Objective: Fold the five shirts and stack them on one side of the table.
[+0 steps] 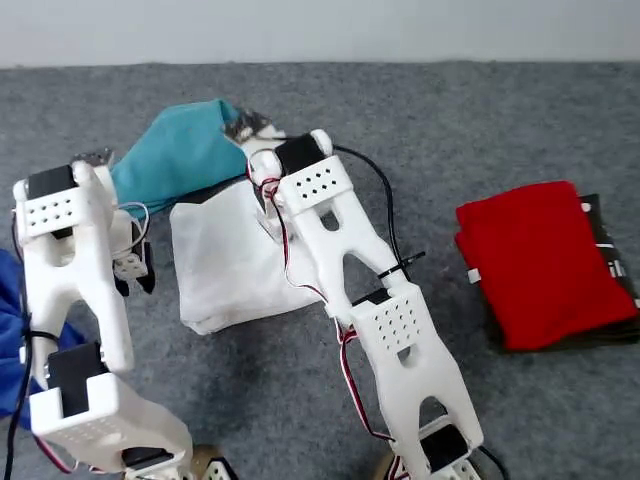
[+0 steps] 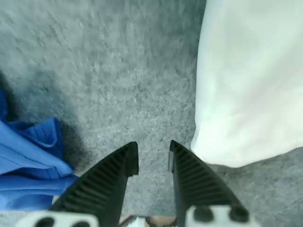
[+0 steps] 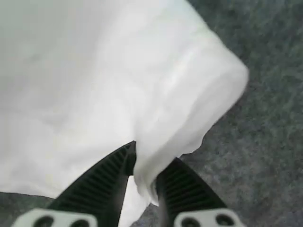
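White shirt [image 1: 235, 265] lay mid-table on the grey table [image 1: 450, 130]. We saw the right gripper [image 3: 144, 165] clamped on a fold at the shirt's edge. The left gripper [image 2: 154, 153] hung just beside the shirt, jaws apart over the table. A teal shirt [image 1: 180, 150] lay just beyond, and a blue shirt [image 1: 10, 310] lay by the left arm. A folded red shirt [image 1: 540, 260] sat on a black shirt [image 1: 610, 250], well apart.
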